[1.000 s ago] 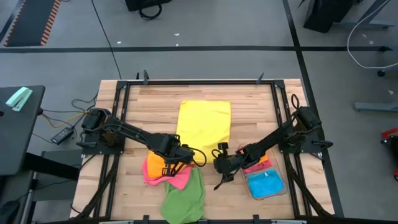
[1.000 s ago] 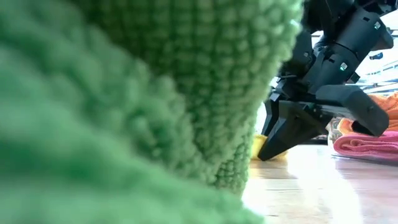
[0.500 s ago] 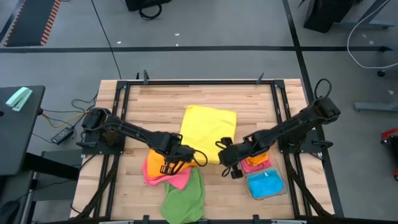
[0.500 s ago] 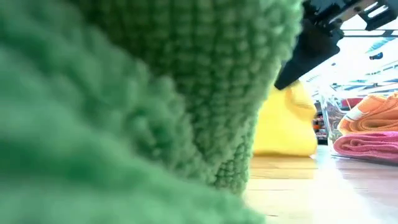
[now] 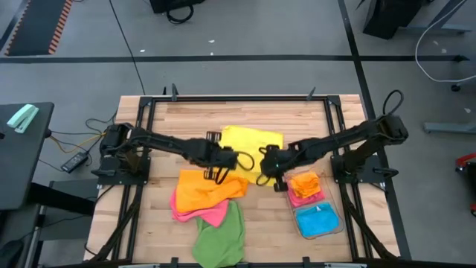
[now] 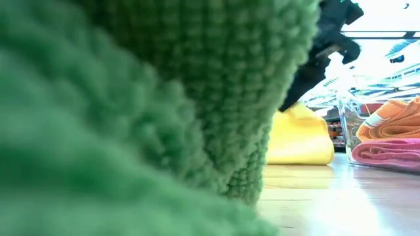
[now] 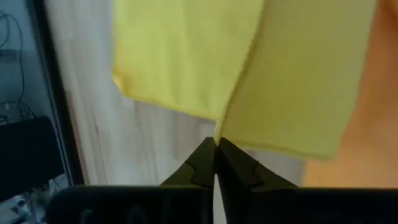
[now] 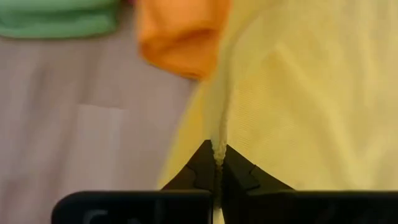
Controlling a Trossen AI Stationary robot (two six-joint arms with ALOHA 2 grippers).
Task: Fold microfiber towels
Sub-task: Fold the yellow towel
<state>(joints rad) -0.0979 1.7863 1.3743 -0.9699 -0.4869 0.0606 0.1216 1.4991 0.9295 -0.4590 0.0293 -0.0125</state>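
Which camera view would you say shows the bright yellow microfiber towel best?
The high view: the bright yellow microfiber towel lies between both arms. The low view shows one side; each wrist view shows a broad part and a pinched edge.

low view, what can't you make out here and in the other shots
- Low view: the green towel sits against the lens and hides most of the table; the pile beside it is unseen.
- High view: the near edge of the yellow towel is covered by both arms.
- High view: the clear bin is too small to count the folded towels in it.
- Wrist views: blurred, cut off by the edges.
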